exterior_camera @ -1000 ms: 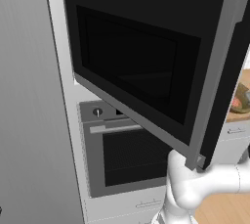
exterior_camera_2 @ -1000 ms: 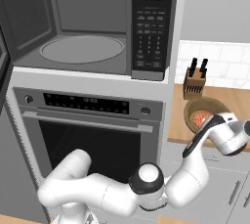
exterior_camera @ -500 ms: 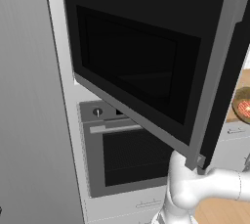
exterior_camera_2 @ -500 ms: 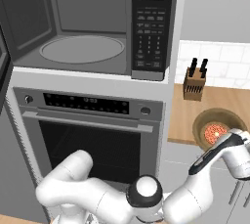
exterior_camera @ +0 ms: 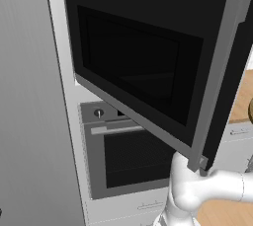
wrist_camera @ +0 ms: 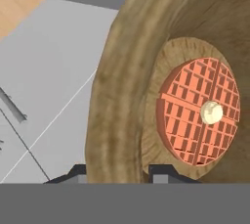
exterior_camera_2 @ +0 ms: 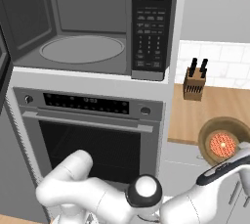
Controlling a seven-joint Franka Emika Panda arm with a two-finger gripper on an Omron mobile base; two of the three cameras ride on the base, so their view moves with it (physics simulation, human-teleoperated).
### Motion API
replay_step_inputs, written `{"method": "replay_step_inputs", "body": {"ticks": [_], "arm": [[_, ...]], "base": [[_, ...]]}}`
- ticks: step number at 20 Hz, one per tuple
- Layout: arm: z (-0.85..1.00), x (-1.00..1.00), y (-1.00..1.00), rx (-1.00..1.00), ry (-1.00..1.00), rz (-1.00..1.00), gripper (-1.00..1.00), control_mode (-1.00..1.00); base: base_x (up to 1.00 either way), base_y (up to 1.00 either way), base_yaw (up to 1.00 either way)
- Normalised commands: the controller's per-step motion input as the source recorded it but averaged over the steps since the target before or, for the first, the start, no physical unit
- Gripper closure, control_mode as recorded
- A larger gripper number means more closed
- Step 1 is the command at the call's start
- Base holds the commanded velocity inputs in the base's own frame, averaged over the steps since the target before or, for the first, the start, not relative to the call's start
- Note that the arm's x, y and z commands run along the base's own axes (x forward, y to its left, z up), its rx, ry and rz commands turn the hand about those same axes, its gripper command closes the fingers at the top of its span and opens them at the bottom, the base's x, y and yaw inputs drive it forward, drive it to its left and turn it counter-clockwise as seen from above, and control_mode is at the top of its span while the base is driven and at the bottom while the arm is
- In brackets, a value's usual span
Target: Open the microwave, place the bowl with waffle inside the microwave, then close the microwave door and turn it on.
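The olive-brown bowl (exterior_camera_2: 222, 142) with a reddish waffle (wrist_camera: 197, 113) in it hangs at the front edge of the wooden counter, low and to the right of the microwave (exterior_camera_2: 151, 22). My gripper (wrist_camera: 119, 174) is shut on the bowl's near rim, one fingertip on each side of the wall. The microwave stands open, and its grey cavity with the round turntable (exterior_camera_2: 82, 49) is bare. Its door (exterior_camera: 133, 67) is swung far out to the left, with the grey bar handle (exterior_camera: 217, 82) on its free edge.
A grey-framed oven (exterior_camera_2: 93, 130) sits directly under the microwave. A knife block (exterior_camera_2: 194, 83) stands on the wooden counter (exterior_camera_2: 188, 120) by the white tiled wall. White cabinet fronts (wrist_camera: 53, 86) lie below the bowl.
The bowl, held in my gripper, has moved off its spot on the counter toward the front and right. The microwave door has stayed open.
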Motion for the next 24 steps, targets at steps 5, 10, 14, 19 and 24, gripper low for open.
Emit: {"method": "replay_step_inputs", "body": {"ticks": [5,10,14,19,24], "arm": [[0.85,-0.54,0.31,0.00,-0.06,0.31,1.00,-1.00],[0.87,-0.48,0.81,0.00,-0.10,0.28,1.00,-1.00],[0.82,-0.37,1.00,0.00,-0.08,0.14,1.00,-1.00],[0.49,-0.31,1.00,-0.09,-0.05,0.12,1.00,-1.00],[0.29,-0.26,1.00,-0.24,-0.06,0.04,1.00,-1.00]], "base": [[0.00,0.00,0.00],[0.00,0.00,0.00],[0.00,0.00,0.00],[0.00,0.00,0.00],[0.00,0.00,0.00]]}}
